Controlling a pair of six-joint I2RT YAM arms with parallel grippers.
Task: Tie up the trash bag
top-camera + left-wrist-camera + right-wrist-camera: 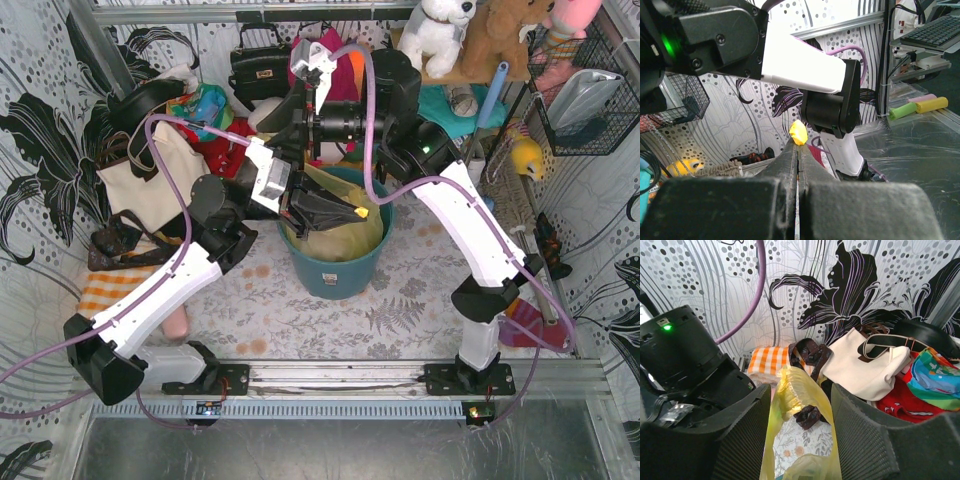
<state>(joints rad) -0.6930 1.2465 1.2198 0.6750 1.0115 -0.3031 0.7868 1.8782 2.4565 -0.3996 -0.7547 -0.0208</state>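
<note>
The left tool (pixel 797 146) is pressed closed, nipping a scrap of the trash bag (pixel 345 238), which sits in the teal bucket (pixel 330 275). The right tool (pixel 801 390) stands wide, a bag strand rising between its fingers, seemingly unclamped. No knot shows, so the tying is still to do.

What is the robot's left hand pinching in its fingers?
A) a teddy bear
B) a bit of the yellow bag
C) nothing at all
B: the left gripper is closed, with a yellow bit of the trash bag sticking out at its tips.
</note>
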